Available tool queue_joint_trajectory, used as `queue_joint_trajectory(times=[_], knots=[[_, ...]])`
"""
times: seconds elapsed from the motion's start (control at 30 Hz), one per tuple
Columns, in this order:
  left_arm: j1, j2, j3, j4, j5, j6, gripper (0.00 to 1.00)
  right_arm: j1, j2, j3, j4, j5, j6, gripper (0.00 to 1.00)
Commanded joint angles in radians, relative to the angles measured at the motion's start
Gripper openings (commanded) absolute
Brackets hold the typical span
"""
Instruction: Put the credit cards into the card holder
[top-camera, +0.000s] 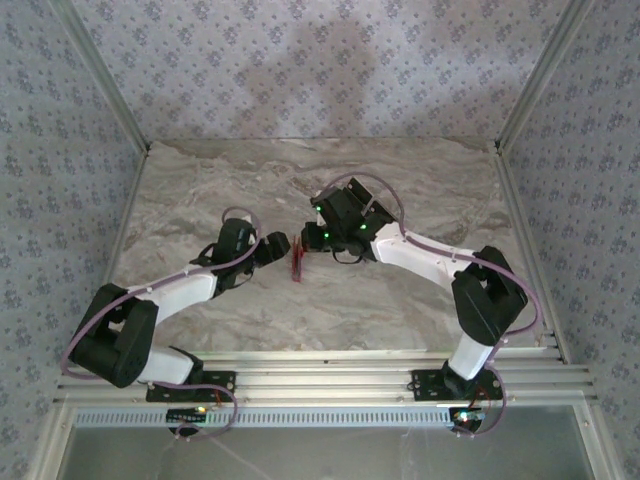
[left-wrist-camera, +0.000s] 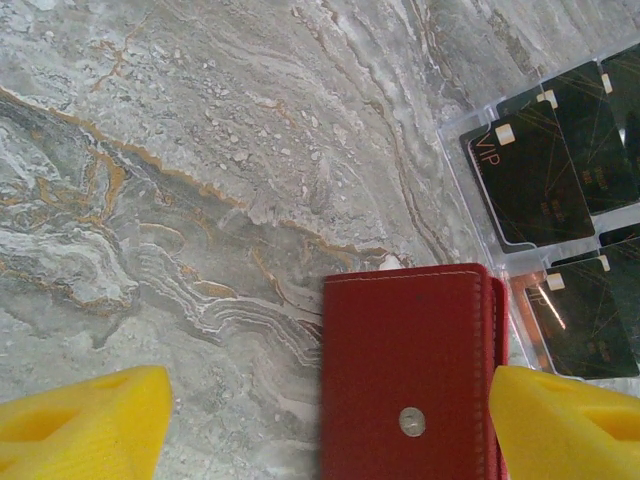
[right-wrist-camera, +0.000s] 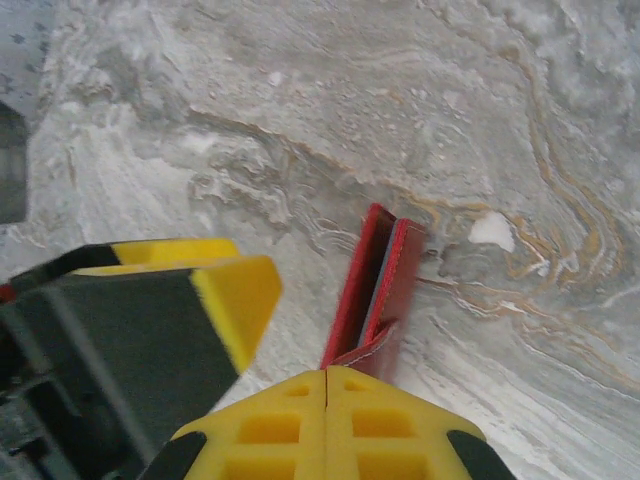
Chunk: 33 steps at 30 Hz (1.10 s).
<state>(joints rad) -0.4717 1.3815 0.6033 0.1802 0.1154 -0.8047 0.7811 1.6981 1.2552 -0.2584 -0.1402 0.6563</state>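
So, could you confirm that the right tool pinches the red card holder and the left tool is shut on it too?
No: the left tool is open, as the left wrist view shows; the right tool does pinch the card holder.

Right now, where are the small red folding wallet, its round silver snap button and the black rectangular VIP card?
small red folding wallet (left-wrist-camera: 400, 340): left wrist view, front face.
round silver snap button (left-wrist-camera: 410, 421): left wrist view, its centre.
black rectangular VIP card (left-wrist-camera: 525, 185): left wrist view, its middle.
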Motion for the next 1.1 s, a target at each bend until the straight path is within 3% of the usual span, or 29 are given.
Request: queue_joint_trajectory(times=[0.0,0.83,0.93,1.0,1.07], knots=[[-0.007,-0.004,0.042,-0.015,0.012,0.023,0.84,0.005,-0.021,0.025,-0.035,-0.006,-0.018,0.00],[-0.010,0.000,0.038,-0.144,-0.051,0.047,0.83,-0.115,-0.015,-0.251,-0.036,0.070,-0.019,0.00],[-0.010,0.005,0.041,-0.157,-0.051,0.050,0.83,-0.111,-0.026,-0.254,-0.047,0.064,-0.019,0.31],[-0.010,0.007,0.039,-0.157,-0.051,0.049,0.83,-0.108,-0.049,-0.250,-0.060,0.076,-0.019,0.39],[-0.012,0.011,0.041,-0.155,-0.049,0.050,0.83,-0.107,-0.074,-0.241,-0.076,0.085,-0.018,0.40]])
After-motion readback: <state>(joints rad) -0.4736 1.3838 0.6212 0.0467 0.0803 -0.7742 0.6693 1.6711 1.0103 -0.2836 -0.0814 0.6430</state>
